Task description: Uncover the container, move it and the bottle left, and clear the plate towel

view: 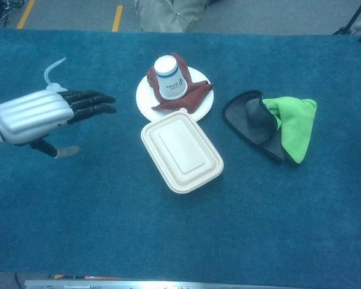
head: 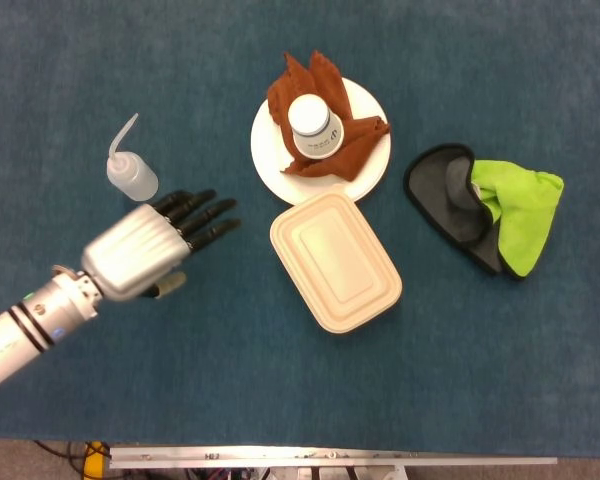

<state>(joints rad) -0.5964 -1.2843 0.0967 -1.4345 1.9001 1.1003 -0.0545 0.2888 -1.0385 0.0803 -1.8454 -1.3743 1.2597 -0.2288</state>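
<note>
Your left robot hand hangs over the bench with its fingers spread and nothing in them, pointing toward three o'clock at the container, which sits dead centre with nothing draped over it, so by my read the uncovering is done. The green towel lies bunched on a dark cloth out at three o'clock, well apart from the container. The squeeze bottle already lies far out at nine o'clock, just behind your knuckles, so that shift looks finished too. What's left, as I judge it: slide the container left, then deal with the plate at twelve o'clock, where the brown towel sits pinned under an upturned paper cup. That cup carries small blue print on its side, too fine to read from either camera. Your right robot hand barely shows, just fingertips at the right edge, and I cannot tell whether it's apart or closed.
</note>
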